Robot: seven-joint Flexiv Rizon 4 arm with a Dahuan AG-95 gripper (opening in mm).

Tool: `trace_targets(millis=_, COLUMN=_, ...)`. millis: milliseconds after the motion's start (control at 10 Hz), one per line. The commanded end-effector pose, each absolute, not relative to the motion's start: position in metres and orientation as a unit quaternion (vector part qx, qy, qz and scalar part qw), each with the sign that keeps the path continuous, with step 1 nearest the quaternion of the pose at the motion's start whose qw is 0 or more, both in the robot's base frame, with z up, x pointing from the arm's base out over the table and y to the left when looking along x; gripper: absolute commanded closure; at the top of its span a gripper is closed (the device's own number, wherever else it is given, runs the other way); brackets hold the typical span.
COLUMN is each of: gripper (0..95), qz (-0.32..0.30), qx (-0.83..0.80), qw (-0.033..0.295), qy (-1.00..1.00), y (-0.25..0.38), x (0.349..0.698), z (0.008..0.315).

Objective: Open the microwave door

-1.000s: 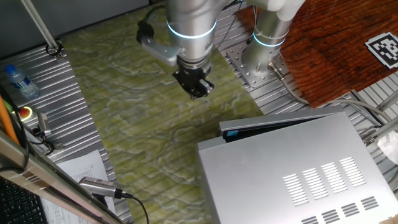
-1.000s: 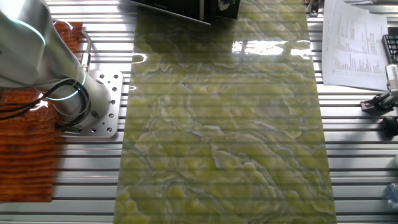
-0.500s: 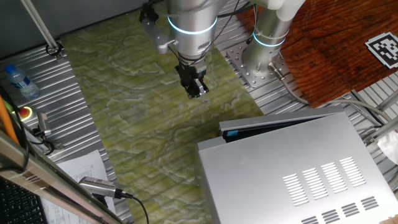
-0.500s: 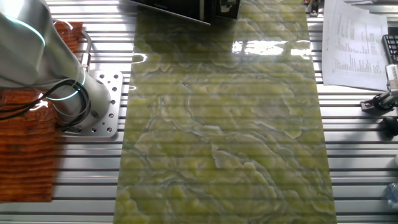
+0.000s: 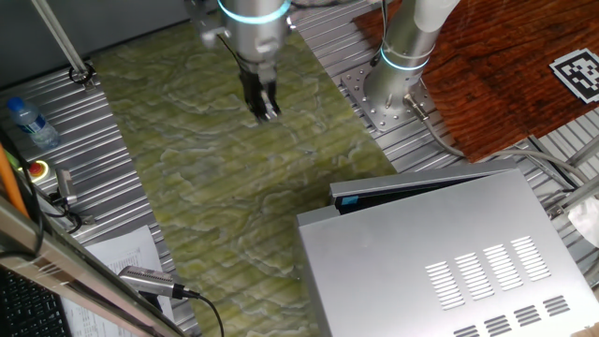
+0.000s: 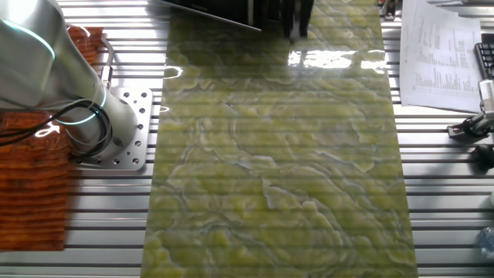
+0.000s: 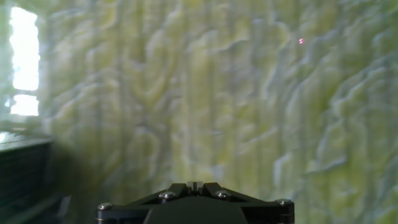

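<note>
The microwave [image 5: 440,257] is a large silver-grey box with vent slots on top, at the lower right of one fixed view. Its door [image 5: 430,183] shows as a thin silver strip along the box's far edge, with a dark inner edge and a small blue mark [image 5: 348,199] at its left end. My gripper [image 5: 265,110] hangs over the green marbled mat, up and left of the door and well apart from it. Its fingers are pressed together and hold nothing. It shows at the top edge of the other fixed view [image 6: 298,23] and at the bottom of the hand view [image 7: 194,185].
The green marbled mat [image 5: 215,178] covers the middle of the table. The arm's base [image 5: 393,89] and a rust-brown wooden board [image 5: 505,65] stand at the back right. A bottle [image 5: 26,122], a red button [image 5: 38,169] and papers [image 5: 126,253] lie at the left.
My gripper has moved left and farther from the microwave door, turning as it went. It now reaches into the top edge of the other fixed view. The microwave has not moved.
</note>
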State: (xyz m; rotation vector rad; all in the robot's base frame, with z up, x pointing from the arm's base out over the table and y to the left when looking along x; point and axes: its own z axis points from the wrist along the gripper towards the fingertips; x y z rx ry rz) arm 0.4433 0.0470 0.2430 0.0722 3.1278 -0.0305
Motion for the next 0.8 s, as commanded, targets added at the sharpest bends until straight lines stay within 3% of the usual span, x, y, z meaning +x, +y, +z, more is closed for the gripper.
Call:
trace_targets(millis=100, gripper=95.0, qz=-0.017, qx=-0.027, qw=0.016, qy=0.999, y=0.0347, x=0.4422, z=0.2445)
trace_targets(millis=800, gripper=95.0, qz=-0.014, qx=-0.024, qw=0.014, qy=1.000, y=0.0343, x=0.4421, z=0.2446)
